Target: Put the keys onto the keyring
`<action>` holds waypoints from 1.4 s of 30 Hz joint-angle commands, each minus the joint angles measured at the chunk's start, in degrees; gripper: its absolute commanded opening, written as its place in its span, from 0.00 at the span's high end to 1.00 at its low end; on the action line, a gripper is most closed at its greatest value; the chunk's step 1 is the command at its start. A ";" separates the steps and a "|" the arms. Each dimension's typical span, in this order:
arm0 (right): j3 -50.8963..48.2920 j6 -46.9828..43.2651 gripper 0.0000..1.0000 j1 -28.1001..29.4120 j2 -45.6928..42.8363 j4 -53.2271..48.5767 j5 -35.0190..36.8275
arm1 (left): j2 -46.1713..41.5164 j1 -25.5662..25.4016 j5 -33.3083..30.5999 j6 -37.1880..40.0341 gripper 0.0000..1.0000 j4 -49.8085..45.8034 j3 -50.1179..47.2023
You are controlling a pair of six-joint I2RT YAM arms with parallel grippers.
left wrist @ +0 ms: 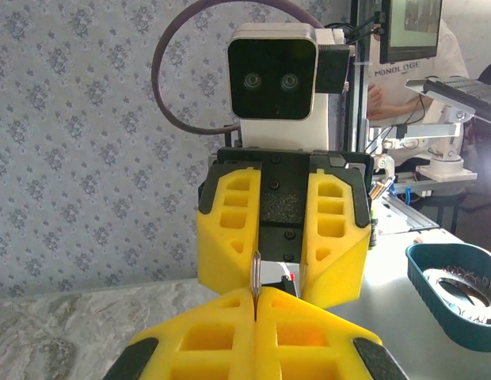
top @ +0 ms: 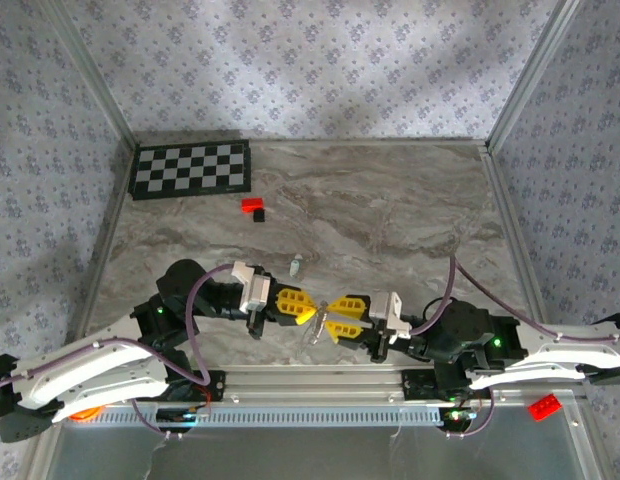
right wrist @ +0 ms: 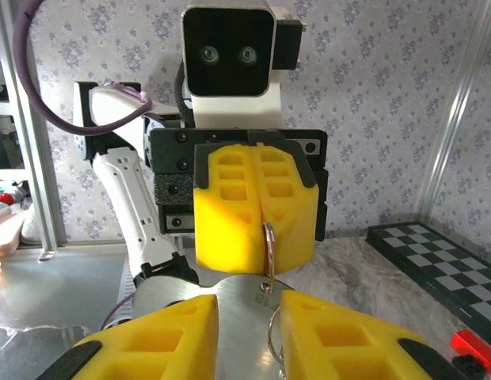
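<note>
Closest to us, in the right wrist view, the right gripper [right wrist: 249, 317] has its yellow fingers [right wrist: 162, 336] partly apart with the key [right wrist: 239, 294] lying flat between them. Both fingers are still closing, so we do not yet read this as a grip on the key. Facing it, the left gripper [right wrist: 262, 255] has its jaws pressed together on the keyring [right wrist: 268, 237], a thin wire loop sticking out past the fingertips. The two grippers meet tip to tip, between the arms and apparently lifted off the table [top: 390, 220].

Trouble, as we judge it, would come from narrow holds. A key pinched only by its edges can twist or pop out if the keyring pushes on it off-centre. The slim wire can also slide or turn between the soft fingers. With the tips this near, a small misjudged move would bump them together.

The key is a small, flat, pale silvery plate with a little hole near the edge facing the keyring. The keyring is fine and shiny, and we see it almost edge-on. It crosses the key right at the hole, and we cannot tell whether it passes through.
</note>
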 commanded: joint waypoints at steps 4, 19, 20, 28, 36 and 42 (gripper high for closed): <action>0.45 -1.91 0.75 -0.10 0.65 2.77 2.39 | -0.44 -0.36 0.70 1.22 1.00 0.79 2.51; -0.33 -3.11 0.91 -0.38 1.31 4.99 4.31 | 0.10 -0.39 -0.11 2.22 1.00 -1.15 2.78; -0.19 -3.31 0.94 -0.38 1.45 4.73 4.65 | 0.06 -0.39 -0.20 2.12 1.00 -1.15 2.80; 4.41 -6.00 1.00 -0.27 1.61 -6.02 10.04 | 0.14 -0.83 -10.67 5.84 0.84 -13.49 6.48; 16.20 -7.73 1.00 -0.86 5.38 -28.45 13.16 | 0.41 -0.92 -19.64 9.15 0.77 -31.05 12.69; 25.70 -6.88 1.00 -3.37 12.65 -42.39 14.02 | 1.61 -0.92 -17.85 8.67 0.68 -31.27 13.35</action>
